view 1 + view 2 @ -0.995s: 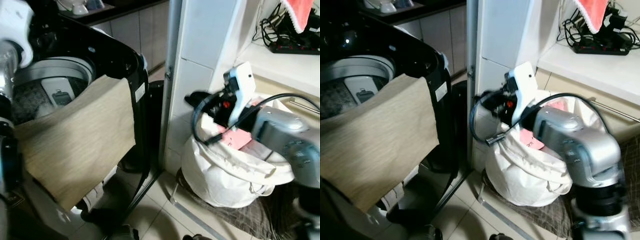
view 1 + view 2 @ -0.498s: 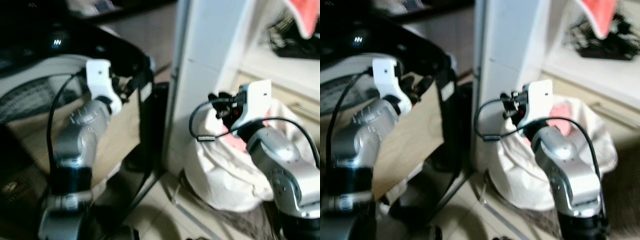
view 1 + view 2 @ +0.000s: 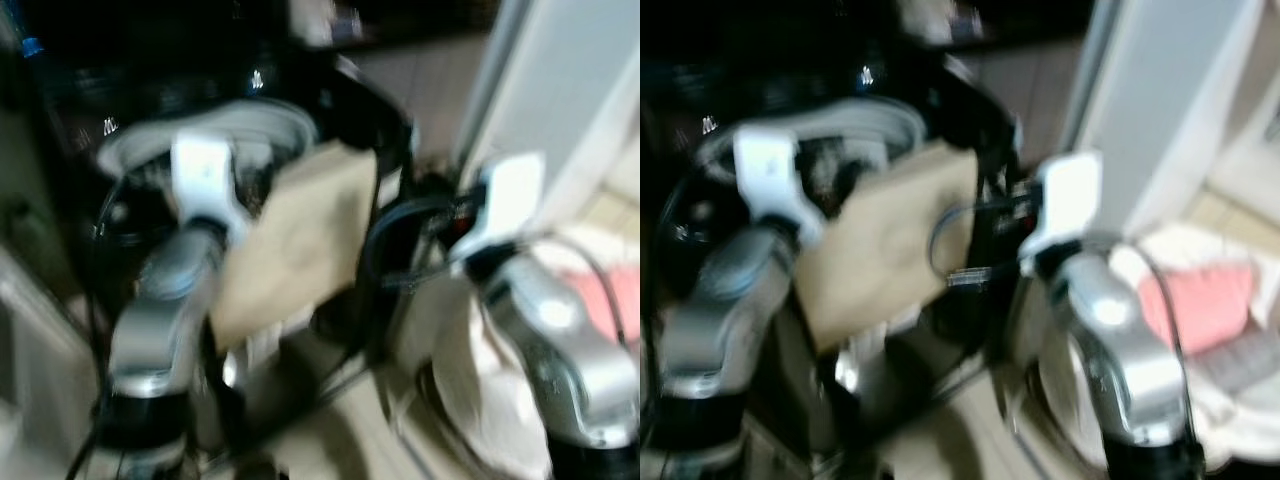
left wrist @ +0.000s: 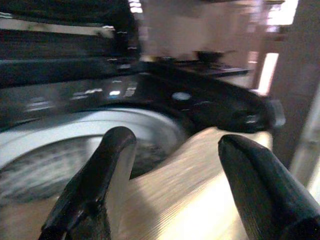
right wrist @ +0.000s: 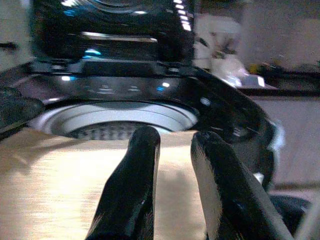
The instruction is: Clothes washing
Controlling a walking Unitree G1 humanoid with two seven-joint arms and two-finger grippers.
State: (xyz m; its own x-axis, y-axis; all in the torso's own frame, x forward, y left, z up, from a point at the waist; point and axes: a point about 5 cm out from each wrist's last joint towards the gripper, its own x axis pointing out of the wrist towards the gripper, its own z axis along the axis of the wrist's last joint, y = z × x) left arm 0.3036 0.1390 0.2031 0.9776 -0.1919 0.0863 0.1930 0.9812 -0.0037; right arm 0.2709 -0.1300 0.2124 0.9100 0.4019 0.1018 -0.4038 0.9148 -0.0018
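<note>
A beige cloth [image 3: 297,240] hangs over the front rim of the black top-loading washing machine [image 3: 330,95], whose grey drum ring [image 4: 75,130] lies open behind it. My left gripper [image 4: 176,140] is open, fingers wide apart just above the cloth's upper edge, holding nothing. Close beside the same cloth [image 5: 60,195] and pointing at the drum is my right gripper [image 5: 175,137], its fingers partly open with nothing between them. Both eye views are blurred.
A white laundry bag [image 3: 1200,390] with a pink garment [image 3: 1195,305] inside stands on the floor to the right. A white tiled pillar [image 3: 560,90] rises between the bag and the washer. The tiled floor [image 3: 340,440] shows in front.
The whole picture has swung, so the camera moved and the washer now sits nearer the middle. The left arm moved in front of the cloth; the right arm swung from the bag toward the washer.
</note>
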